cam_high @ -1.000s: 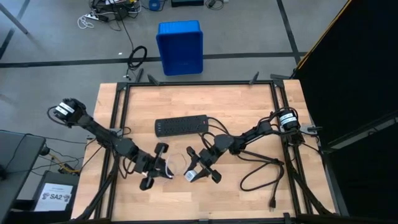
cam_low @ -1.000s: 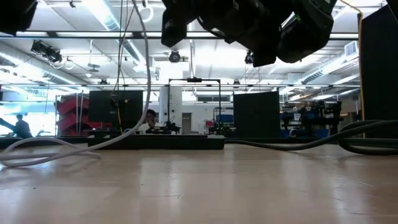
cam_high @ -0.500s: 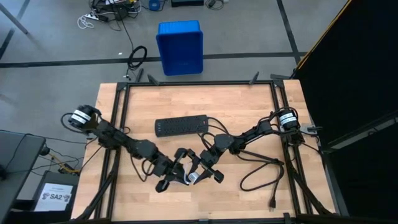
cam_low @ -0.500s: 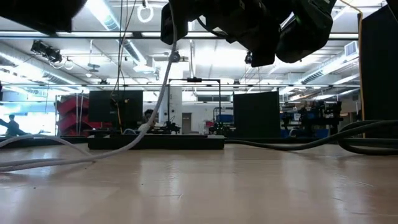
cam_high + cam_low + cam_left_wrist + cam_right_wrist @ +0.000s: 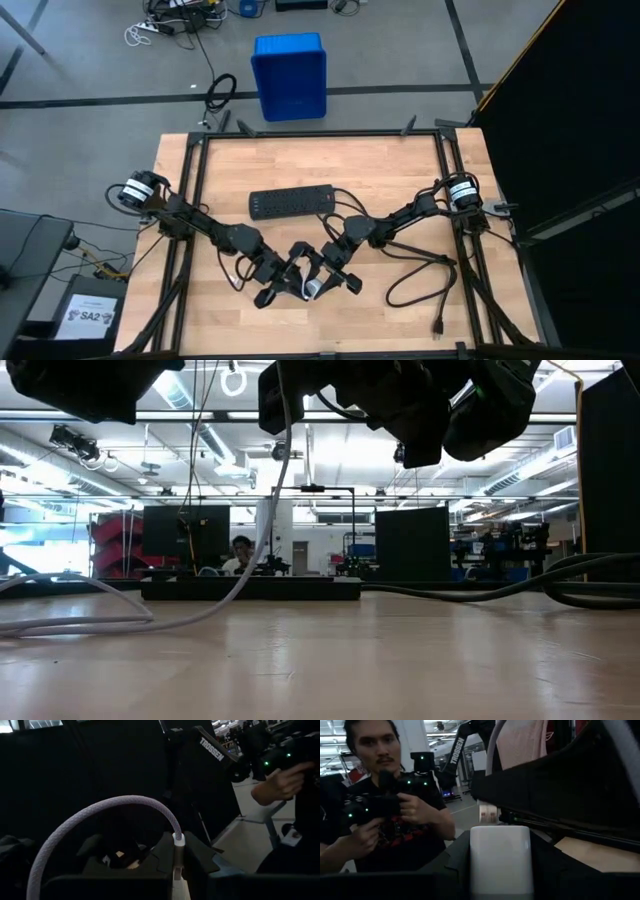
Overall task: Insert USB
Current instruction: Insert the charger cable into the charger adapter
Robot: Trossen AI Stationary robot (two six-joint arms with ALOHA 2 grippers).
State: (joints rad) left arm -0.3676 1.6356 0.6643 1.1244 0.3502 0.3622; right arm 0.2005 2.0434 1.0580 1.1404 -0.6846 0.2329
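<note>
Bright ceiling strips glare in the low view; wrist views dim, soft.

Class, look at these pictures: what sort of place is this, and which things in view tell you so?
Probably a robotics lab in a large industrial hall: two robot arms on a framed wooden table, ceiling strip lights over rows of workstations, and a person holding controllers beside it.
</note>
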